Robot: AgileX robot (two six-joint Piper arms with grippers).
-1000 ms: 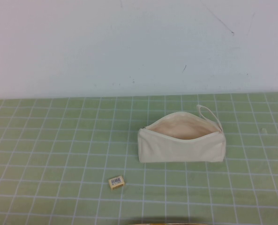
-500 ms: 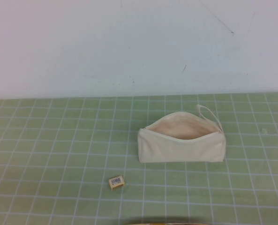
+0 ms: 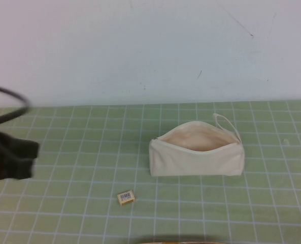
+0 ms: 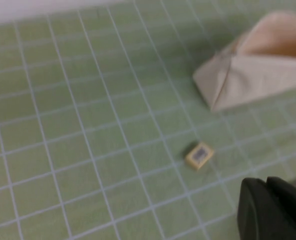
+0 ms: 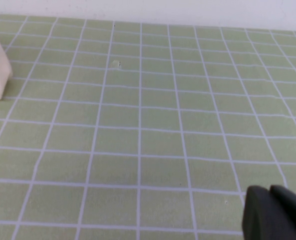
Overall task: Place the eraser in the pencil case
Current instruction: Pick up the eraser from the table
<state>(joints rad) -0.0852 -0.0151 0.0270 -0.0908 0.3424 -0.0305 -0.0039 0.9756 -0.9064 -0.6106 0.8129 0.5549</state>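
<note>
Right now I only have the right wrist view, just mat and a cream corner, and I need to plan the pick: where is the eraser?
Observer: The eraser lies flat on the green mat, nearer the robot than the pencil case and off its left end, not touching it.
Operator: Is the case open?
Observer: Yes, its zip mouth gapes upward, with the loop strap at its right end.
Operator: Where are the grippers?
Observer: The left gripper hangs over the mat to the left of the eraser, with the eraser in its camera. Your right gripper is over the mat to the right of the case, outside the high view.
</note>
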